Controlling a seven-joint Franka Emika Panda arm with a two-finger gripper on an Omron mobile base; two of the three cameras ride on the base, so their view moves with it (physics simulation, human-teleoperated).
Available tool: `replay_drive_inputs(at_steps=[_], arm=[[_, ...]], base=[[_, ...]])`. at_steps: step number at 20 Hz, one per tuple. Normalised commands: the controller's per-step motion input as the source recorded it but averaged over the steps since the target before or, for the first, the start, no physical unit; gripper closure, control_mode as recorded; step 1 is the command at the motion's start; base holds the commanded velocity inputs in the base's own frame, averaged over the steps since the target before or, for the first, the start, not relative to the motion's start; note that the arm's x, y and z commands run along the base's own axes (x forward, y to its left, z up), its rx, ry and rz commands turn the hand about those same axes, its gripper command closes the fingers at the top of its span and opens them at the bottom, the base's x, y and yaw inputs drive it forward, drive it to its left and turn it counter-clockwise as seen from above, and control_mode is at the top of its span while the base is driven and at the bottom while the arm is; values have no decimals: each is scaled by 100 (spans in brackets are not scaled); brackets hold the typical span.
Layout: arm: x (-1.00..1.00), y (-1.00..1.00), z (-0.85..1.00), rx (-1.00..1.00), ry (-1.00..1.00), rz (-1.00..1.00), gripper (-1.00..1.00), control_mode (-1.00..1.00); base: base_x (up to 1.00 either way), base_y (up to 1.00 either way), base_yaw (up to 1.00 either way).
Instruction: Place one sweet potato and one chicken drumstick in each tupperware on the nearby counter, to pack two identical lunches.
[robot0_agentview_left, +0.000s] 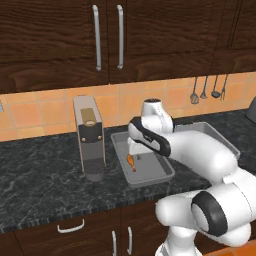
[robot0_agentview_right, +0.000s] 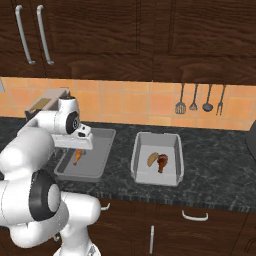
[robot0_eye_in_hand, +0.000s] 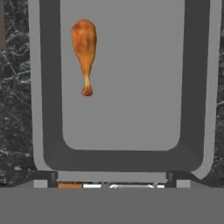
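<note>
The robot's white arm (robot0_agentview_left: 210, 165), rising from the lower right of the left base view, was seen nearest the camera, reaching forward over the dark speckled counter (robot0_agentview_left: 40, 170). Its gripper (robot0_agentview_left: 134, 150) was held above the left tupperware (robot0_agentview_left: 165, 175), near the centre of that view; the jaws were spread wide and nothing was gripped between them. One chicken drumstick (robot0_eye_in_hand: 84, 48) was seen lying on the floor of this container, in the upper left of the hand view, its thick end toward the top of the frame and its thin bone end pointing down. The same drumstick appeared just below the gripper in the left base view and at left centre in the right base view. The second tupperware (robot0_agentview_right: 175, 172) was placed right of centre in the right base view, apart from the first, with a sweet potato (robot0_agentview_right: 151, 159) and another drumstick (robot0_agentview_right: 162, 162) lying side by side inside it, seemingly touching. A grey coffee machine (robot0_agentview_left: 89, 137) stood upright on the counter beside the left container.
</note>
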Motion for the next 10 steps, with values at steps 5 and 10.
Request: replay_drive_inputs(at_steps=[5, 10], arm=[[-100, -17, 12, 0, -1, 0, -100, -100], [-92, -72, 5, 3, -6, -3, -100, -100]], base=[[0, 0, 0], [0, 0, 0]])
